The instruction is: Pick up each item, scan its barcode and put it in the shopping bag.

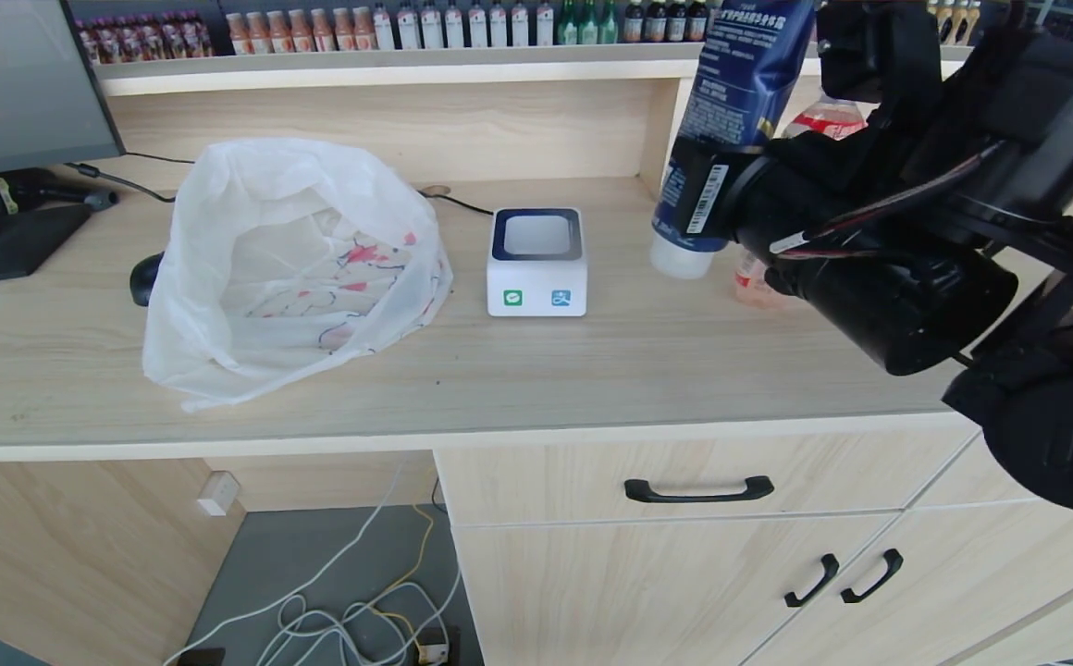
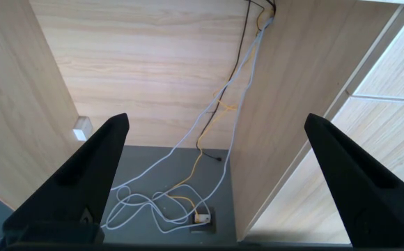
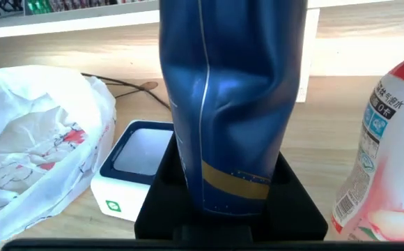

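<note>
My right gripper [image 3: 231, 209] is shut on a blue bottle [image 1: 731, 83], held cap-down above the counter just right of the white barcode scanner box [image 1: 536, 262]. The bottle's white cap [image 1: 682, 259] hangs near the countertop, and its printed text [image 1: 708, 199] faces the head camera. The blue bottle [image 3: 233, 97] stands close to the scanner box [image 3: 136, 171] in the right wrist view. A white plastic shopping bag [image 1: 287, 268] lies open at the scanner's left. A pink peach drink bottle [image 3: 383, 160] stands behind my right arm. My left gripper [image 2: 216, 181] is open, low under the counter.
A monitor [image 1: 18, 83], a handheld scanner [image 1: 37, 194] and a black mouse [image 1: 143, 277] sit at the counter's left. Bottles line the back shelf [image 1: 462, 23]. Drawers with black handles [image 1: 698, 490] are below, and cables [image 2: 181, 195] lie on the floor.
</note>
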Robot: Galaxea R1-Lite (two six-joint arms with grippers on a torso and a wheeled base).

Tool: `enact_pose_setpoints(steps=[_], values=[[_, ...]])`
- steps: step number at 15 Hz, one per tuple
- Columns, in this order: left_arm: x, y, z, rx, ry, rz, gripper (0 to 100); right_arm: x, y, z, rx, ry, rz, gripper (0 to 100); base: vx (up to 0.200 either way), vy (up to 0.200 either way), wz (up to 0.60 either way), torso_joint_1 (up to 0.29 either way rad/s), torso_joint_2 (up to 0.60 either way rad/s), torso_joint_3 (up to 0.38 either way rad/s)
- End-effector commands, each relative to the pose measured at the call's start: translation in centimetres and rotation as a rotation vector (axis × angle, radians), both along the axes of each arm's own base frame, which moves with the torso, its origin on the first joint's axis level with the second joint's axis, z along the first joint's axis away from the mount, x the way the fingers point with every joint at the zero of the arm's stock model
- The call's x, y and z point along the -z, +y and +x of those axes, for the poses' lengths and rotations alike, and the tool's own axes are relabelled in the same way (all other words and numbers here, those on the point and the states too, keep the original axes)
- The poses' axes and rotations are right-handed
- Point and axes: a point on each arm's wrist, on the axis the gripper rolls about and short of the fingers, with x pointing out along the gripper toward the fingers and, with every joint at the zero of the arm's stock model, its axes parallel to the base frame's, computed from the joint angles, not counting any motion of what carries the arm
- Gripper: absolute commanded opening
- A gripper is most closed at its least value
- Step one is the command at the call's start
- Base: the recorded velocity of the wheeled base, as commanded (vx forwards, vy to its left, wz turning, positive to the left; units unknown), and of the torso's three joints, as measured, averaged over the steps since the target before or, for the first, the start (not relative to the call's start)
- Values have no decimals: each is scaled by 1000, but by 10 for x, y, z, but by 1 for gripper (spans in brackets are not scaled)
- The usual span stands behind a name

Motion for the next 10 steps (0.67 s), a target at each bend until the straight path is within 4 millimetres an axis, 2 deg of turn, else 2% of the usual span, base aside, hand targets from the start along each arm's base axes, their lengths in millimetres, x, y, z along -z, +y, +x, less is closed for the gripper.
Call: enact_pose_setpoints(steps=[1,2,3,5,10], values=[[0,0,0,0,2,0,100,-11,-12,-29,-30,-23,11,0,0,0,0,0,0,0],[0,0,0,0,2,0,100,-10,-15,-39,-44,-21,8,0,0,0,0,0,0,0],[0,0,0,0,2,0,100,-10,-15,-39,-44,-21,8,0,0,0,0,0,0,0],[0,0,0,0,2,0,100,-2,-30,-71,-78,-14,-36,0,0,0,0,0,0,0],[0,0,0,0,0,0,100,22,-56,-107,-113,26,-75,0,0,0,0,0,0,0]])
